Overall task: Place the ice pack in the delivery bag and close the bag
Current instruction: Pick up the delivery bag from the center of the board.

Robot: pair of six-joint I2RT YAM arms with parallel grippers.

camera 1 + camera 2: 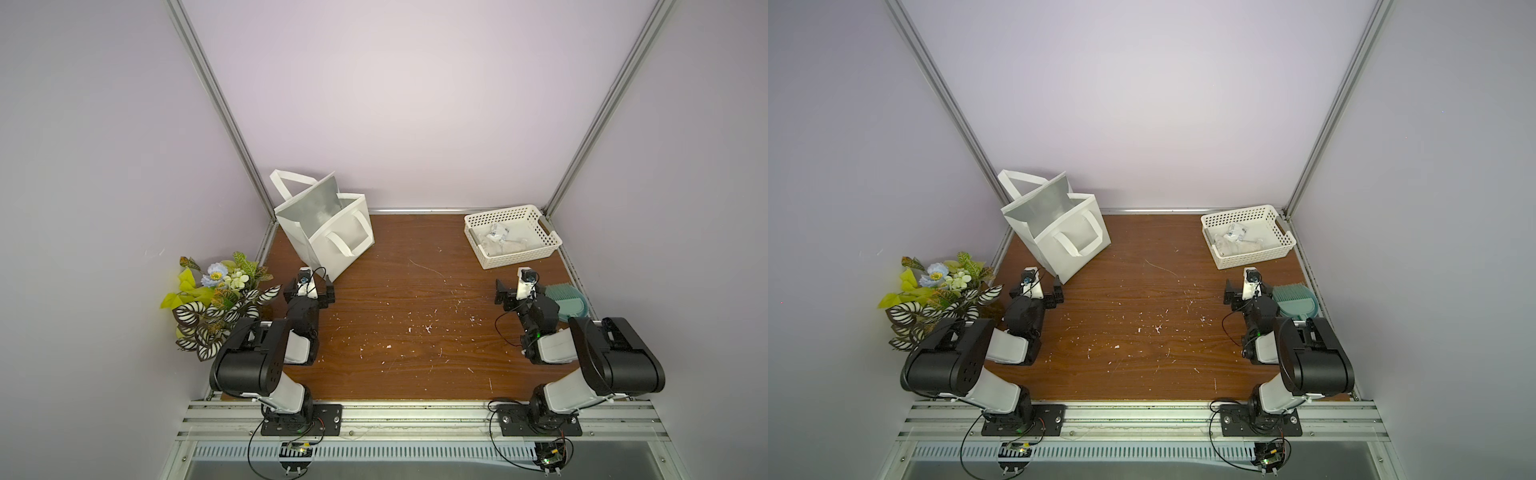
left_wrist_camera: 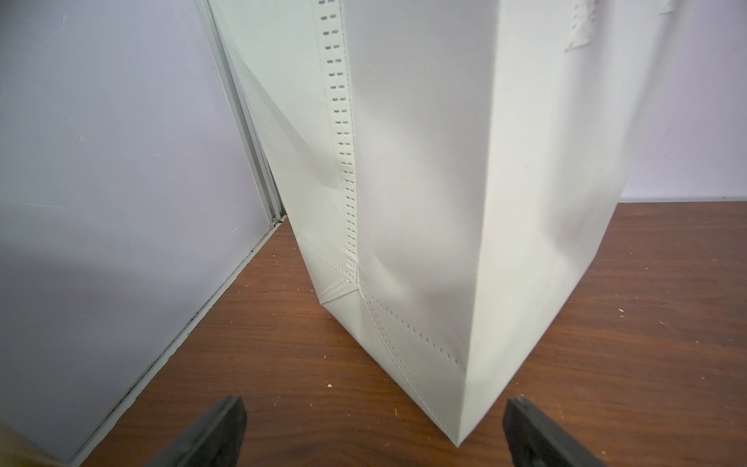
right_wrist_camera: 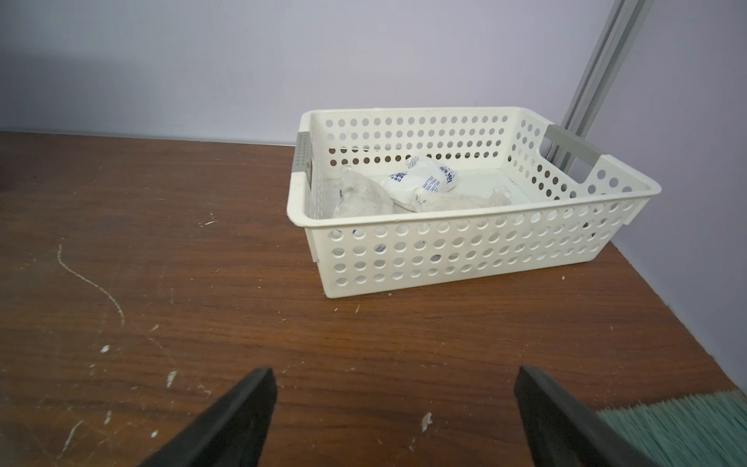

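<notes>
Table point(image 1: 415, 357): brown wood grain, marked with white flecks and scratches.

Bag point(image 1: 328, 232): stood upright at the far left corner, mouth open, silver lining exposed in both top views point(image 1: 1059, 237). One handle is raised against the back wall; the other is hung down the front face.

Basket point(image 1: 523, 254): set at the far right corner, well apart from the bag. Perforated walls, grey handle inserts at both ends.

Ice pack point(image 3: 422, 182): located inside the basket, lying on its floor, white with blue print. It is seen in both top views as a pale pouch with grey marks point(image 1: 497, 233) point(image 1: 1235, 232). Two more whitish crinkled pouches point(image 3: 364, 198) are lain beside it, touching it.

Left gripper point(image 1: 309, 283): jaws spread wide, nothing held. It is positioned low, just beside the bag's near bottom corner; in the left wrist view point(image 2: 374, 408) that corner is framed between the two fingers, and no contact is seen.

Right gripper point(image 1: 519, 289): jaws released wide, nothing held. It is pointed at the basket, short of its near wall, over bare table in the right wrist view point(image 3: 394, 376).

Teal brush point(image 1: 563, 297): lain on the table just beside the right gripper, at the right edge.

Plant point(image 1: 216, 299): stood outside the table's left edge, next to the left arm.
</notes>
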